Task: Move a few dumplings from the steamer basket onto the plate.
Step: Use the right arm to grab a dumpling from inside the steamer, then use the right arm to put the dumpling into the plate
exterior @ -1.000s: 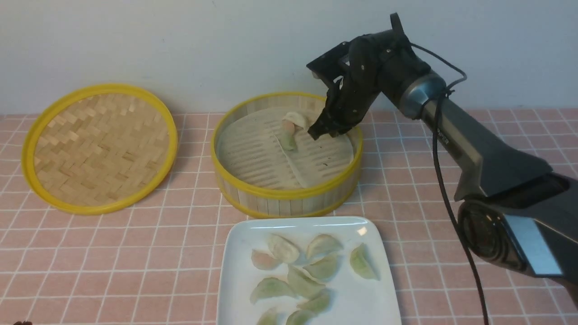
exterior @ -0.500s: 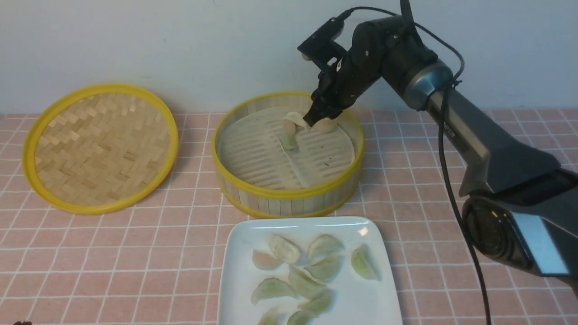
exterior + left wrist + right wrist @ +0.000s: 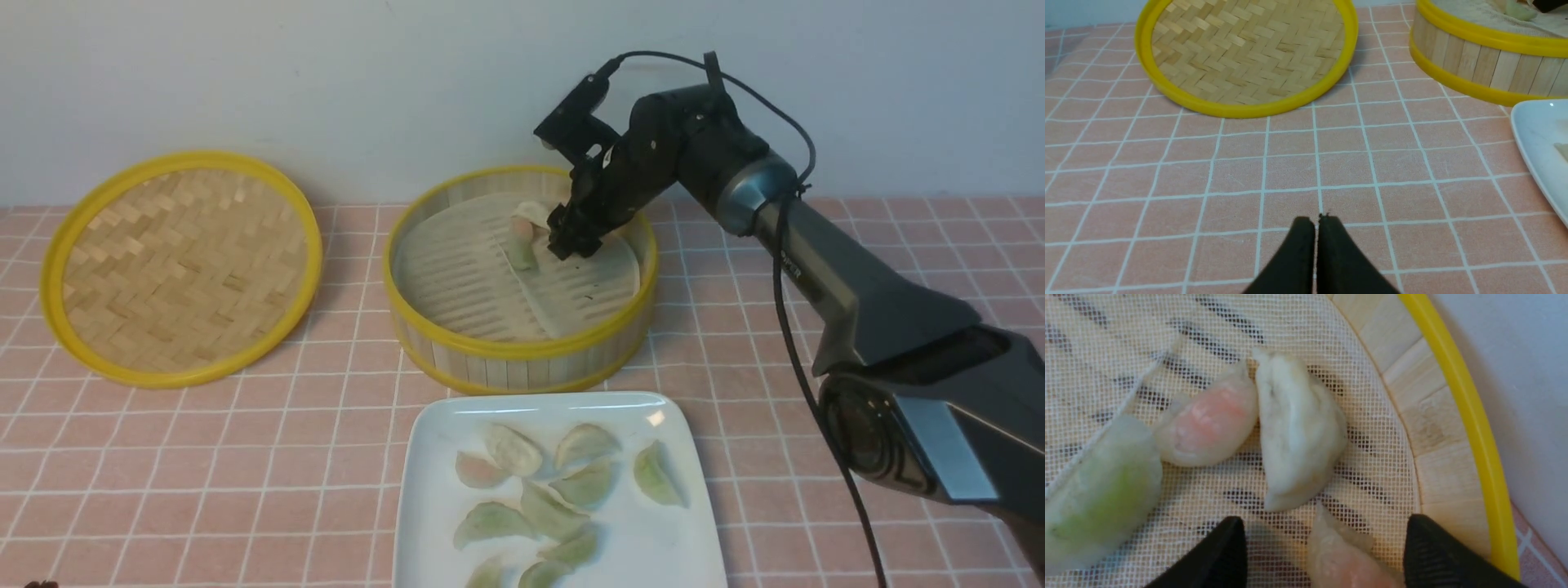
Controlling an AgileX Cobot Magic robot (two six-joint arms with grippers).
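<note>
Dumplings (image 3: 1298, 428): four lie at the far side of the steamer basket (image 3: 506, 367).
Right gripper (image 3: 1325, 522): jaws wide, straddling a pink dumpling (image 3: 1339, 559), seemingly to pinch it.
Plate (image 3: 433, 457): near, awaiting it.

Fingers (image 3: 1296, 257) together — woven lid (image 3: 1245, 53) beyond

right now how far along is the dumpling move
Done: roughly ten dumplings lie on the plate. In hand: the right end effector is open inside the steamer basket, straddling a pale dumpling without gripping it. Left: that one, plus a white dumpling, a pink dumpling and a green dumpling, if more are wanted. The left end effector is shut, idle over the table.
</note>
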